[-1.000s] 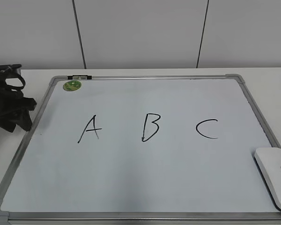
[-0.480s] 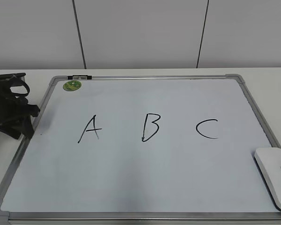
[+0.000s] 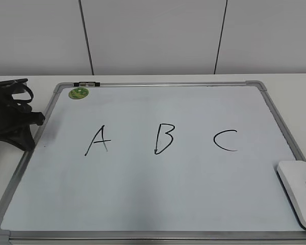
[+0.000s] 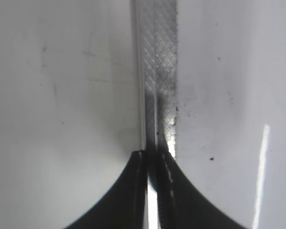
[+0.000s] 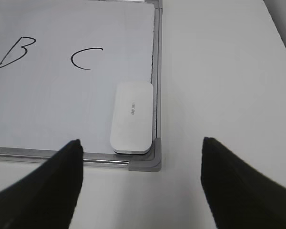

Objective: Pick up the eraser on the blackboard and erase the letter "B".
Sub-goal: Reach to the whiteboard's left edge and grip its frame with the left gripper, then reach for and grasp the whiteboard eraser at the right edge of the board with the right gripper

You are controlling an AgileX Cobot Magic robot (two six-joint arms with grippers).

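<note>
eraser point(image 5: 131, 118) lies on whiteboard point(image 3: 194, 194), white table point(image 5: 219, 71).

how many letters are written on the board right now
3, in a row across the whiteboard: the "A" on the left, the letter "B" in the middle, the "C" on the right. None look hidden.

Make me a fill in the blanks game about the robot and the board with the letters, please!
1. The eraser lies at the board's near ____ corner.
2. On the whiteboard, the letter "B" stands between the A and the ____.
3. The round sticker at the board's top left is ____.
4. The right gripper has its jaws wide ____.

Missing words: right; C; green; open
</note>
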